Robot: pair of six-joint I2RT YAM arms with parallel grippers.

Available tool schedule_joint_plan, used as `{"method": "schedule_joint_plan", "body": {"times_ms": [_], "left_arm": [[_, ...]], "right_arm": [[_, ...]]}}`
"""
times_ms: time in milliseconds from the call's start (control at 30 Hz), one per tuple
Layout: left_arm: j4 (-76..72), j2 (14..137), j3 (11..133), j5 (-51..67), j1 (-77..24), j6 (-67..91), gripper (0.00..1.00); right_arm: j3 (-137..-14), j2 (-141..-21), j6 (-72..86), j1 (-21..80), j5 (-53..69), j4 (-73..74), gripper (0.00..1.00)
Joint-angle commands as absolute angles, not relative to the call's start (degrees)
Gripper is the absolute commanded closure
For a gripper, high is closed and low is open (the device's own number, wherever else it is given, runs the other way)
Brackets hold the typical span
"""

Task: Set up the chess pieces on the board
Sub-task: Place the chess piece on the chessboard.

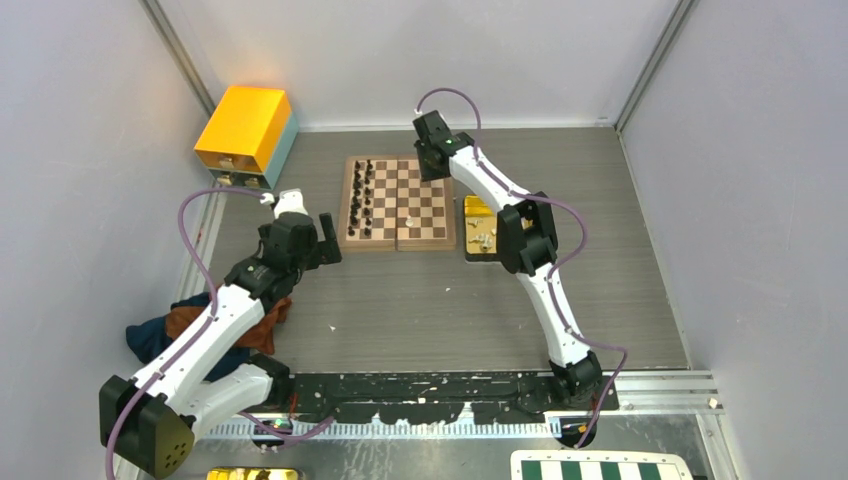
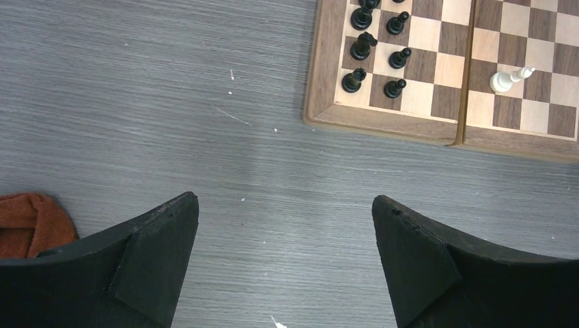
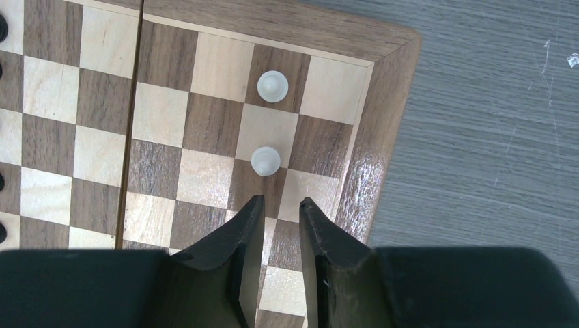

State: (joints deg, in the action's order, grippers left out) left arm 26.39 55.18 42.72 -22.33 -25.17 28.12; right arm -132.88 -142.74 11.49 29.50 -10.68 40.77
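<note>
white pawn (image 3: 265,160): looks light, slick, tippy; pinch just under head | right hand (image 3: 280,201): narrowly apart, empty, just in front of it | left hand (image 2: 283,199): spread wide over table (image 2: 136,102)

The room was brightly and evenly lit from overhead, so the arms cast only faint, soft-edged shadows on the grey table (image 1: 400,310), and the yellow box (image 1: 247,123) at the back glowed almost washed out. Close over the board (image 3: 198,116), a sheen of glare lay on the varnished frame at its right edge, and the white pawns (image 3: 265,160) looked pale and slightly soft. The jaws of the left gripper (image 2: 285,199) showed as near-featureless black, though the table grain beneath was sharp.
</note>
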Motion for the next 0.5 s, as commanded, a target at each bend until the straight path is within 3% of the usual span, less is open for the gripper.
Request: {"method": "schedule_joint_plan", "body": {"times_ms": [0,467], "left_arm": [[23.4,55.3,43.6,-22.9,-25.5,27.8,0.01],[23.2,56.2,43.8,-23.2,-25.5,27.8,0.01]], "right_arm": [[-136.2,-141.6,10.9,29.3,-11.1,39.9,0.69],[-137.1,-143.1,11.4,28.8,-9.8,40.5,0.69]]}}
